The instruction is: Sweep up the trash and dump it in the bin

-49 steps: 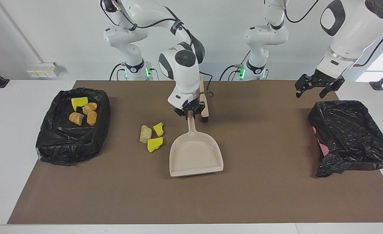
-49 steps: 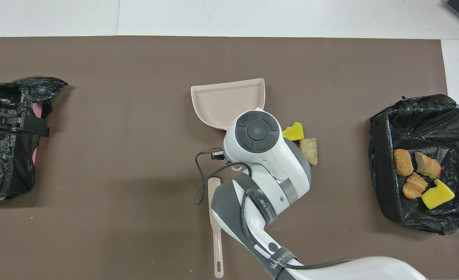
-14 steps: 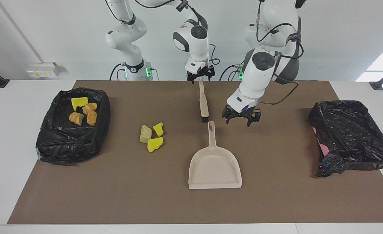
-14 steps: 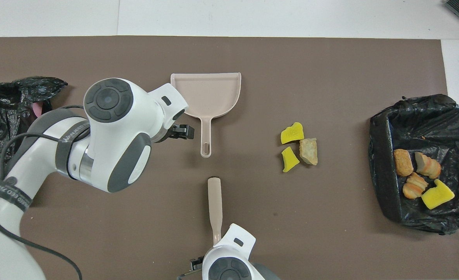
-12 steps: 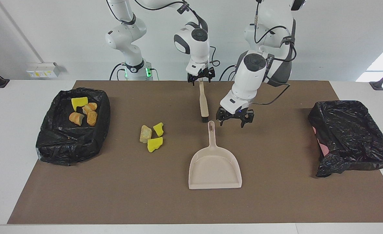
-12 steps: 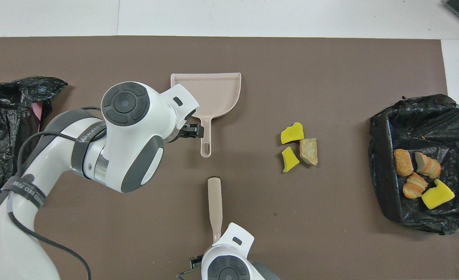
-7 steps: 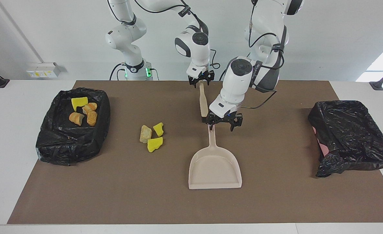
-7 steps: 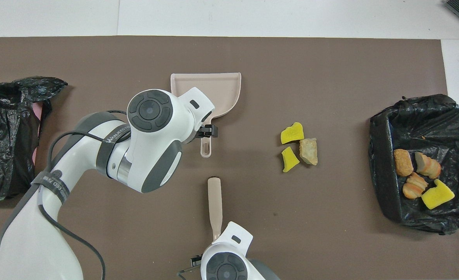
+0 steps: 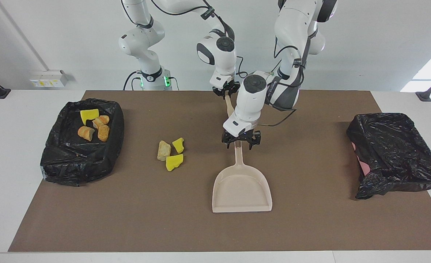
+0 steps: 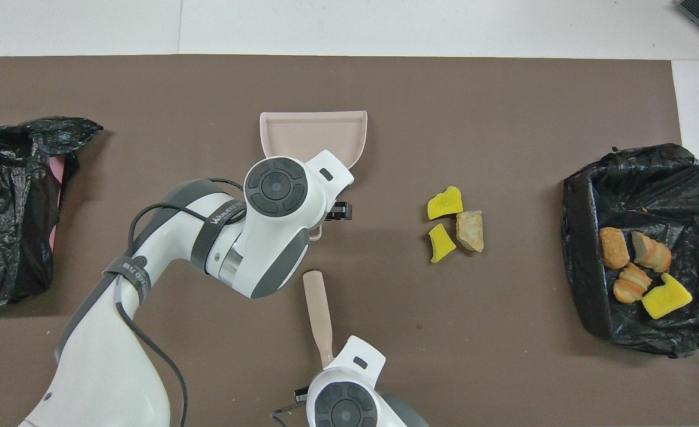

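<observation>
A bin [image 9: 82, 146] lined with black plastic stood at the right arm's end of the table, some scraps [image 9: 93, 126] already in it. Three pieces of trash [image 9: 170, 151] lay on the mat between that bin and the dustpan [image 9: 241, 188], beside the left gripper. The right gripper [image 9: 227, 91] had its jaws at the brush [image 9: 229, 106] handle's end; they gripped it. The left gripper [image 9: 241, 141] hung with jaws spread either side of the dustpan handle's end, not closed. A second bin [image 9: 394, 153] stood at the left arm's end.
</observation>
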`<state>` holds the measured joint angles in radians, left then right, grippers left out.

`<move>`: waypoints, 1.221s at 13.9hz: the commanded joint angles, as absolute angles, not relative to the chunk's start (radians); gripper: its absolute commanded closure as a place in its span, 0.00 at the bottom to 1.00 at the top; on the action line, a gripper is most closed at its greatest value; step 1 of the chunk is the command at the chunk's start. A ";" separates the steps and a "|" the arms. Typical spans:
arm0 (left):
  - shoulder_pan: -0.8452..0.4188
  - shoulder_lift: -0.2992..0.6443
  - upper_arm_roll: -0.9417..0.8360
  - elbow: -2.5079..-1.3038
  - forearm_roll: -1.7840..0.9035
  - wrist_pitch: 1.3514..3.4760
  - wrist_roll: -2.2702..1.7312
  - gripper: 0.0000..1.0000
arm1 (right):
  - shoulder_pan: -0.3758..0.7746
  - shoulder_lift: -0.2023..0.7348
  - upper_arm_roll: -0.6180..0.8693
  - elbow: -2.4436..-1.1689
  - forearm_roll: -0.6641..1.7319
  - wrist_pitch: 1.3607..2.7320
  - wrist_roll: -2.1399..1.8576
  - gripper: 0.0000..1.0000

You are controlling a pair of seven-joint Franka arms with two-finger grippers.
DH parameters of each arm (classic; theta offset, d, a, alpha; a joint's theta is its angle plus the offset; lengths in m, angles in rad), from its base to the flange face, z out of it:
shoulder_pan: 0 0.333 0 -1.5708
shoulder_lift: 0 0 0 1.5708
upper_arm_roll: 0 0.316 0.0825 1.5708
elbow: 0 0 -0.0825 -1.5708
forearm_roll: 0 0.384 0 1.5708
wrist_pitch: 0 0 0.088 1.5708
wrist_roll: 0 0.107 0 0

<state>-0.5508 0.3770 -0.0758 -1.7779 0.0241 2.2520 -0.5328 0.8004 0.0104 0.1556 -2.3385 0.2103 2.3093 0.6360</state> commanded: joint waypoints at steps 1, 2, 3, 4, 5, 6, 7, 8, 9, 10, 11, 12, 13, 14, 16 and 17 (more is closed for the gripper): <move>-0.568 0.397 -0.058 -1.756 0.054 2.263 -0.560 0.00 | 0.775 -0.032 0.150 -2.335 0.157 2.248 0.618 1.00; -0.568 0.399 -0.058 -1.753 0.060 2.258 -0.560 0.00 | 0.746 -0.067 0.152 -2.338 0.126 2.208 0.609 1.00; -0.568 0.399 -0.058 -1.753 0.063 2.257 -0.560 0.02 | 0.712 -0.104 0.153 -2.338 0.097 2.144 0.582 1.00; -0.568 0.399 -0.058 -1.752 0.063 2.253 -0.560 0.14 | 0.675 -0.145 0.153 -2.339 0.083 2.079 0.531 1.00; -0.568 0.399 -0.058 -1.750 0.066 2.253 -0.561 0.29 | 0.635 -0.182 0.153 -2.344 0.081 2.031 0.487 1.00; -0.566 0.397 -0.058 -1.750 0.080 2.255 -0.557 0.53 | 0.577 -0.211 0.153 -2.344 0.077 1.975 0.430 1.00; -0.558 0.399 -0.060 -1.753 0.090 2.266 -0.555 0.84 | 0.513 -0.239 0.153 -2.342 0.072 1.927 0.361 1.00; -0.557 0.399 -0.060 -1.753 0.091 2.266 -0.552 1.00 | 0.446 -0.262 0.153 -2.342 0.057 1.895 0.300 1.00; -0.555 0.399 -0.060 -1.753 0.092 2.266 -0.548 1.00 | 0.375 -0.265 0.153 -2.339 0.034 1.863 0.255 1.00; -0.554 0.399 -0.060 -1.753 0.094 2.264 -0.548 1.00 | 0.306 -0.267 0.152 -2.335 0.012 1.850 0.229 1.00; -0.554 0.399 -0.060 -1.752 0.094 2.258 -0.548 1.00 | 0.231 -0.265 0.153 -2.335 -0.007 1.852 0.210 1.00; -0.552 0.394 -0.060 -1.752 0.094 2.252 -0.546 1.00 | 0.172 -0.259 0.156 -2.335 -0.035 1.861 0.189 1.00; -0.549 0.390 -0.058 -1.752 0.094 2.250 -0.535 1.00 | 0.132 -0.253 0.156 -2.335 -0.063 1.870 0.151 1.00; -0.545 0.381 -0.055 -1.752 0.094 2.240 -0.517 1.00 | 0.105 -0.246 0.156 -2.335 -0.081 1.891 0.118 1.00; -0.522 0.344 -0.054 -1.752 0.094 2.189 -0.436 1.00 | 0.040 -0.201 0.156 -2.335 -0.127 1.954 0.098 1.00; -0.505 0.321 -0.054 -1.750 0.094 2.157 -0.367 1.00 | 0.025 -0.177 0.158 -2.336 -0.150 1.973 0.092 1.00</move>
<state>-0.5357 0.3804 -0.0542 -1.7507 0.0755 2.2261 -0.4617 0.0667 -0.2209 0.1412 -2.3320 -0.1044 1.9240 0.1148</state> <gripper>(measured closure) 0.687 0.727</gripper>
